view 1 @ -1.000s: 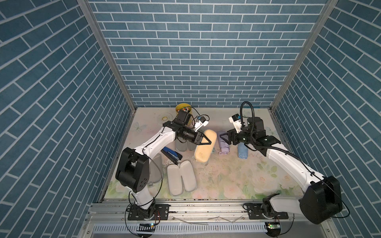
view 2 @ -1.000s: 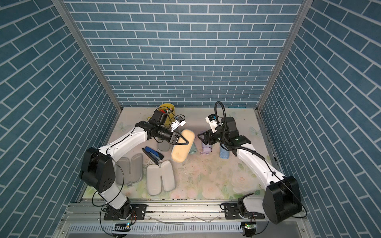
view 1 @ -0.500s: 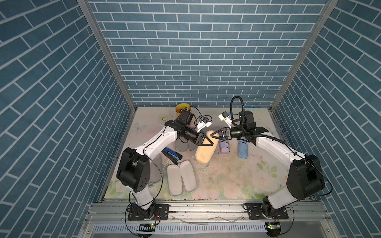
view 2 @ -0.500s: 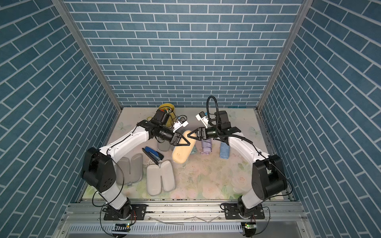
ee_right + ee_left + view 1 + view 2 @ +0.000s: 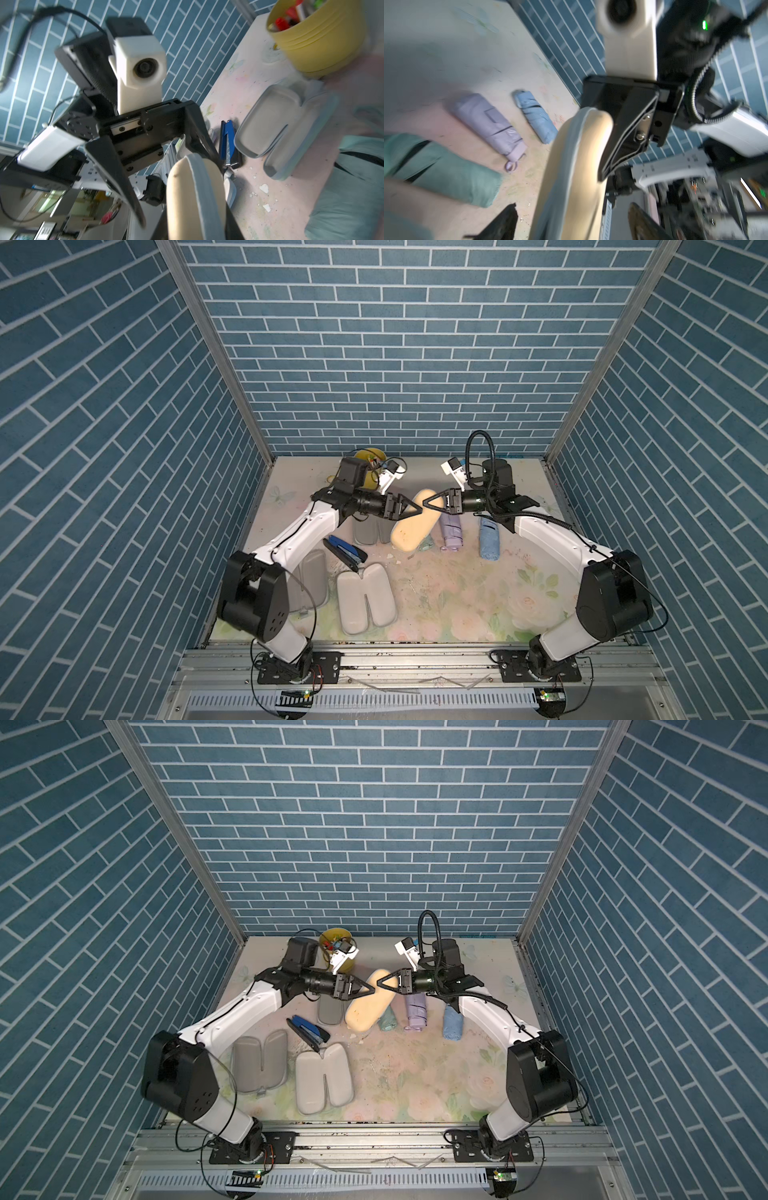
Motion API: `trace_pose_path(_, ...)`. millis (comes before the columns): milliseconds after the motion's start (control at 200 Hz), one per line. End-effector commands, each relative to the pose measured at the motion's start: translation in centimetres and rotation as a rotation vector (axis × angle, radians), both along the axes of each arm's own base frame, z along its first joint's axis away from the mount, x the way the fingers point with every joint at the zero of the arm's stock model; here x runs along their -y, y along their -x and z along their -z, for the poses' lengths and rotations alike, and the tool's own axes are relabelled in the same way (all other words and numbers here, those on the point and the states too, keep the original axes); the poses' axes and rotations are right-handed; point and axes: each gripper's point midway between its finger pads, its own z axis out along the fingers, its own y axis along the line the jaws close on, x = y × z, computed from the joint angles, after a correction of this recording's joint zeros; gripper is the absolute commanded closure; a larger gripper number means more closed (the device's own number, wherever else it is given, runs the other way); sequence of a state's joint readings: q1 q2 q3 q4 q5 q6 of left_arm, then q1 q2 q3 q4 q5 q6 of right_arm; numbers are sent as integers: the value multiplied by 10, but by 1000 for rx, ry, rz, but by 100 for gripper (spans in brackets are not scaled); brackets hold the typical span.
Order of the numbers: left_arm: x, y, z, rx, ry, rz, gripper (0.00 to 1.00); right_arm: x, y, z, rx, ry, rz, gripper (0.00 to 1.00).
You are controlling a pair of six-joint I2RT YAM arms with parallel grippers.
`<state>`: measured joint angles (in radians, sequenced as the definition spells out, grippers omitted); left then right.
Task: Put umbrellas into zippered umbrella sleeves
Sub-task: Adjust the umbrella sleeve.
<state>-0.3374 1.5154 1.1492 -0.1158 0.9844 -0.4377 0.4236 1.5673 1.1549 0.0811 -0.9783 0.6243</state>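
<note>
Right wrist view: the closed cream-tan sleeve (image 5: 193, 197) rises between the fingers of the right gripper (image 5: 196, 228), which press on its two sides near the raised end. The left gripper (image 5: 180, 192) faces it with fingers spread wide. The sleeve's tip lies between them, close to one finger and clear of the other. In both top views the sleeve slants down, its low end in the air above the table (image 5: 457, 593), beside the mint umbrella (image 5: 388, 1020).

Yellow pen cup (image 5: 368, 455) at back; blue stapler (image 5: 344, 552) nearer.
</note>
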Motion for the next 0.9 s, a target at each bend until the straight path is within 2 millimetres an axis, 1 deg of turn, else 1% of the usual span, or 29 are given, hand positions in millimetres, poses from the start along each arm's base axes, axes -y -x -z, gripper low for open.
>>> trace_pose_path(0, -38, -35, -28, -34, 189, -367, 1, 10, -37, -31, 14, -93, 230, 94)
trace_pose_path(30, -42, -31, -21, -57, 195, -420, 1, 15, -44, -30, -1, -97, 293, 94)
trace_pose_path(70, -44, -23, -6, -95, 191, -486, 1, 23, -53, -29, -20, -109, 381, 94)
trace_pose_path(95, -43, -19, 3, -113, 187, -512, 1, 26, -56, -30, -30, -132, 416, 94)
trace_pose_path(140, -34, -11, 15, -144, 188, -529, 1, 29, -59, -33, -53, -178, 465, 94)
trace_pose_path(180, -28, -7, 23, -171, 201, -540, 1, 31, -62, -36, -72, -212, 498, 94)
trace_pose_path(215, -23, -6, 27, -191, 221, -543, 1, 32, -62, -36, -88, -233, 517, 95)
trace_pose_path(245, -20, -8, 25, -203, 253, -548, 1, 32, -62, -37, -102, -250, 527, 95)
trace_pose_path(255, -20, -7, 32, -220, 249, -552, 1, 32, -61, -37, -106, -257, 529, 95)
trace_pose_path(275, -18, -7, 36, -232, 256, -554, 1, 31, -61, -38, -113, -269, 531, 95)
trace_pose_path(305, -15, -9, 39, -239, 267, -553, 1, 29, -59, -41, -119, -289, 530, 95)
trace_pose_path(390, -2, -14, 36, -248, 310, -528, 1, 22, -52, -47, -147, -332, 505, 95)
trace_pose_path(425, 1, -17, 34, -249, 329, -525, 1, 18, -49, -50, -155, -346, 493, 95)
trace_pose_path(490, 7, -19, 37, -257, 351, -515, 1, 10, -40, -52, -169, -362, 467, 95)
trace_pose_path(495, 8, -21, 31, -248, 361, -512, 1, 10, -39, -52, -170, -363, 466, 95)
trace_pose_path(505, 10, -24, 27, -245, 372, -509, 1, 9, -38, -53, -171, -365, 461, 95)
trace_pose_path(570, 15, -30, 20, -247, 426, -498, 4, 2, -30, -51, -190, -368, 448, 95)
trace_pose_path(695, 21, -37, 7, -248, 500, -473, 14, -4, -21, -43, -215, -369, 442, 94)
trace_pose_path(755, 23, -40, 3, -246, 516, -470, 23, -5, -19, -41, -229, -379, 444, 94)
trace_pose_path(795, 25, -41, 1, -243, 518, -462, 30, -6, -18, -40, -234, -387, 445, 92)
trace_pose_path(850, 27, -41, -2, -244, 526, -445, 45, -4, -17, -40, -236, -388, 448, 84)
trace_pose_path(895, 26, -42, -2, -251, 530, -438, 56, -2, -16, -36, -241, -373, 440, 70)
